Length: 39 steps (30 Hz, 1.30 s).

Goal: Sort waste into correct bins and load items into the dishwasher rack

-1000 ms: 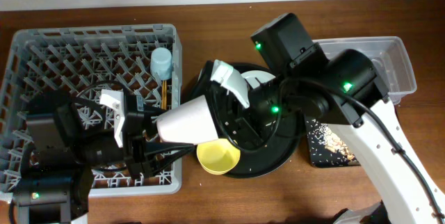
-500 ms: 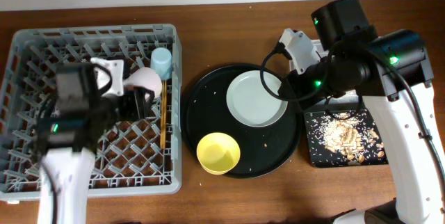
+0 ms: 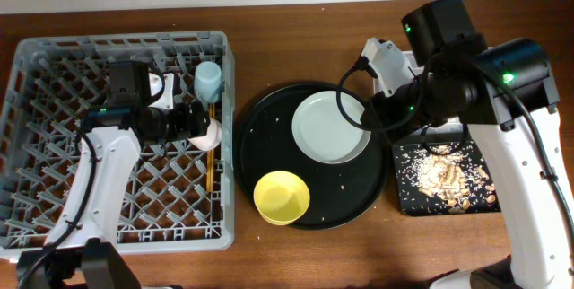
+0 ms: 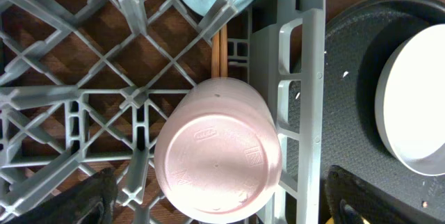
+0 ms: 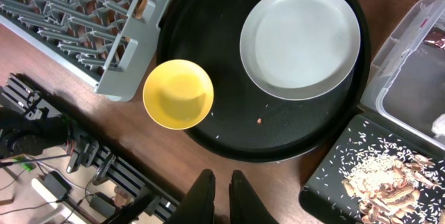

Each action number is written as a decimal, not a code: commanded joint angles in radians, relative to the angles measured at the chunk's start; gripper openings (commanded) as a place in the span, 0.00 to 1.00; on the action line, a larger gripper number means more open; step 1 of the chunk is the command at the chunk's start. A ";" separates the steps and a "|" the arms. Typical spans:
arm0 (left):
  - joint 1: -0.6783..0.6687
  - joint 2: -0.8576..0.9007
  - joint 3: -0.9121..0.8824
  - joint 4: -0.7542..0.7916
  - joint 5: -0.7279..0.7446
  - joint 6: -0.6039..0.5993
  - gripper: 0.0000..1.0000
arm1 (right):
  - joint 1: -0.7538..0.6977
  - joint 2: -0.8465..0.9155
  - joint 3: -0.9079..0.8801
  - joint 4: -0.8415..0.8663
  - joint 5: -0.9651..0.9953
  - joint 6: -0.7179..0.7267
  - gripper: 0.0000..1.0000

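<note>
**Sorting and loading, partway: cups and chopsticks racked, plate and bowl to go**

My left jaws (image 3: 184,120) stand wide open over the dishwasher rack (image 3: 54,56), one finger on each side of the pink cup (image 4: 217,149) and touching neither side of it, so they hold nothing. The cup sits upside down among the pegs at the rack's right edge, base towards my wrist camera. Beside it in the same edge row are the light blue cup (image 3: 208,80) and the chopsticks (image 3: 211,159), which lie flat along the lattice.

My right jaws (image 5: 221,189) are drawn almost together (only a narrow slit between the fingers) and empty, hanging above the near rim of the round black tray (image 5: 229,126).

Done, by my reading: both cups and the chopsticks are in the rack, and the food scraps (image 3: 444,177) are heaped in the black rectangular tray (image 5: 327,175).

Left: the plate (image 5: 300,41) and the yellow bowl (image 5: 178,93) are on the round tray, apart from each other, with a few stray crumbs around them.

The clear tub (image 5: 410,78) is mostly cropped or behind my right arm, so I cannot tell whether the tissue and wrapper are inside; neither lies loose on the bench (image 3: 359,253).
</note>
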<state>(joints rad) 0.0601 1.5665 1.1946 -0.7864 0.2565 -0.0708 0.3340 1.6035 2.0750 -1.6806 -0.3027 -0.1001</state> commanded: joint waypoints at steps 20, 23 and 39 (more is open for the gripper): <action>-0.029 0.016 -0.029 -0.006 0.073 -0.070 0.00 | -0.007 -0.005 -0.002 0.000 0.011 0.008 0.23; -0.029 -0.121 -0.029 0.012 0.072 -0.071 0.07 | -0.007 -0.005 -0.002 0.000 0.011 0.008 0.38; -0.179 -0.072 -0.022 0.123 0.121 -0.074 0.12 | -0.007 -0.005 -0.002 -0.006 0.000 0.008 0.49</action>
<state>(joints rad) -0.1257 1.5429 1.1679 -0.6651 0.3004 -0.1719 0.3340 1.6039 2.0750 -1.6848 -0.3000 -0.0933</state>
